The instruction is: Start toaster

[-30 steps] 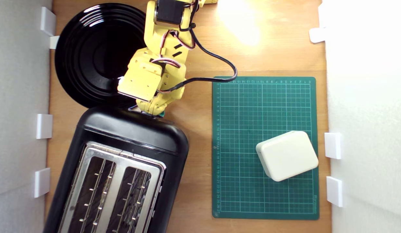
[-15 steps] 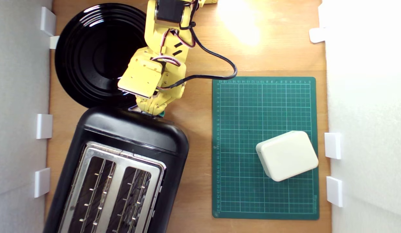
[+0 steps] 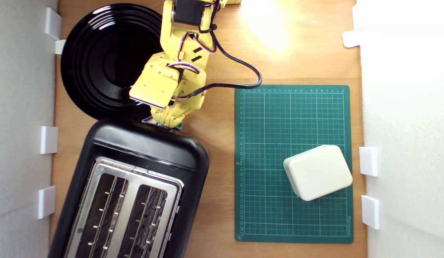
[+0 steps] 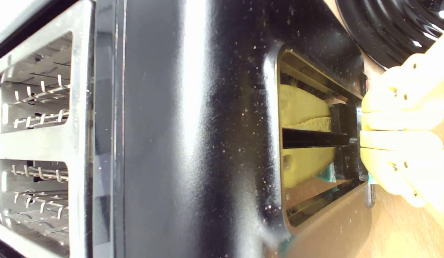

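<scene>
Toaster (image 3: 135, 186) — the glossy black two-slot one — lies at an angle in the lower part of the exterior view's left, its silver slotted top plate (image 3: 127, 208) facing the overhead camera and both slots apparently empty. Its lever end points toward the arm, which is presumably why it sits this way: the control face is within reach. A sliver of teal, likely a bit of tape, peeks out just under the arm's tip at that end.

The gripper (image 4: 361, 134) is pressed close against the recessed lever panel (image 4: 315, 143); in the wrist view its two yellow fingers (image 4: 397, 107) lie together with only a thin seam between them — clenched, with nothing visibly caught between. Held closed like this, it looks set up to push the lever down rather than pinch it (whether it actually bears on the knob is hidden).

Just beyond the toaster's lever end, a round black plate (image 3: 100, 53) rests on the wooden table (image 3: 222, 161). Well apart, toward the exterior view's right, a green cutting mat (image 3: 272, 125) carries a cream rounded box (image 3: 318, 172).
</scene>
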Robot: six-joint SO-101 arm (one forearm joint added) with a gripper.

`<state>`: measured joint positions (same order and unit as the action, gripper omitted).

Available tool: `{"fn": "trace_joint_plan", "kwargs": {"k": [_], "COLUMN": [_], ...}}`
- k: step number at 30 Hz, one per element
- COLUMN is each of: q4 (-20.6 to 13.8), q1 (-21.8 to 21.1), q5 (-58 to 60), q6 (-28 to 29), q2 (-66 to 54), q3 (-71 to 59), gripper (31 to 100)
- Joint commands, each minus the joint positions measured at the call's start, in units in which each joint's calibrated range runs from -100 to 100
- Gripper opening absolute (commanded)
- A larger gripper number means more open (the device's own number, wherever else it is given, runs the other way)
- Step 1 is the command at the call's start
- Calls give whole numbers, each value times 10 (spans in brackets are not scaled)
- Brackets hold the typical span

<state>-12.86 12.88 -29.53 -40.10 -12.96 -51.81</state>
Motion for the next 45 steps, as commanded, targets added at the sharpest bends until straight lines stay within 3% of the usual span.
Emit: {"fn": "trace_joint_plan", "kwargs": {"k": [1,21,45], "q4": [0,-19,-10], "q1": [-4,1,4], "q5": [-9,-7,-8], "q6": [1,0,0], "q2": [112,-21,-86], "q3": [-68,-73,-32], "gripper": [314,314,314]}}
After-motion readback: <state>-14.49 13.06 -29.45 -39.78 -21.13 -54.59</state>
